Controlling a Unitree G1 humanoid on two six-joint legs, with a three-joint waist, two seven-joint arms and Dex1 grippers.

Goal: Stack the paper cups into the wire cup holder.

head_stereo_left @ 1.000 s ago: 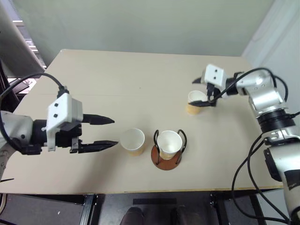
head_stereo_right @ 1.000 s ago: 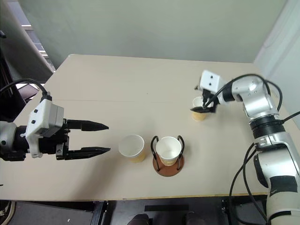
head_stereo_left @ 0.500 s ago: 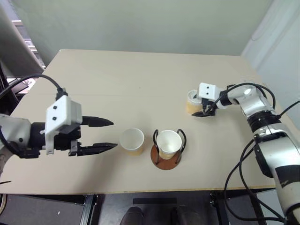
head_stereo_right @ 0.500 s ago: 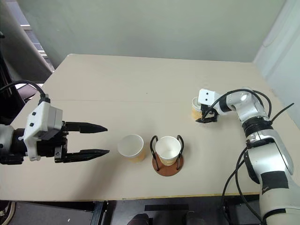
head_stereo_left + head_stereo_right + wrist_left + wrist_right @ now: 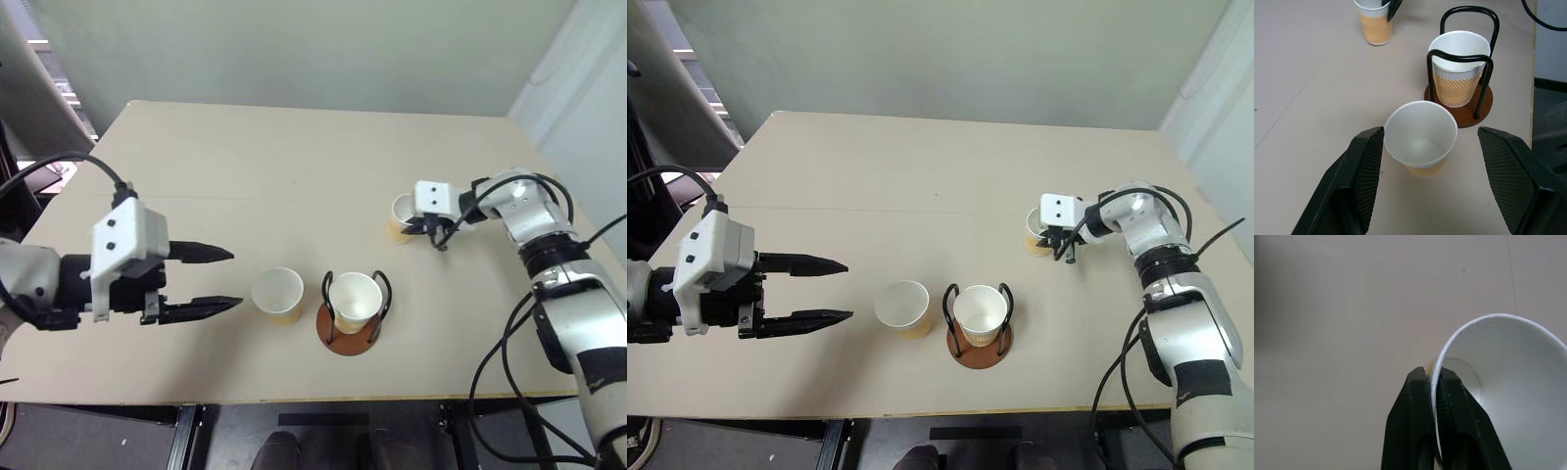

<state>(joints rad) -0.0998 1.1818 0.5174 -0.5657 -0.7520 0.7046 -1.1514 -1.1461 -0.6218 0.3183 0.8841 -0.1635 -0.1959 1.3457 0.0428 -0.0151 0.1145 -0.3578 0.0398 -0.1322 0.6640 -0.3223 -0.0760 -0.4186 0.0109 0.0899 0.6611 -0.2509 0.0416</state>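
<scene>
Risk lies in the right hand (image 5: 1432, 374) pinching only the thin rim of the far paper cup (image 5: 402, 215) on the tabletop (image 5: 294, 157), apparently a shallow hold, so lifting toward the wire cup holder (image 5: 351, 311) could crumple or drop it, while the left hand (image 5: 220, 279) hangs partly open and empty beside the loose cup (image 5: 277, 294).

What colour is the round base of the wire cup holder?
Reddish-brown, like stained wood; the base of the wire cup holder shows best in the left wrist view.

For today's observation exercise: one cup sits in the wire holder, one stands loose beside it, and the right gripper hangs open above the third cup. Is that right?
Not quite. The right gripper is not open above the third cup: the right wrist view shows its fingers shut on that cup's rim, one inside and one outside. The rest holds: one cup sits in the wire holder, another stands loose beside it.
</scene>
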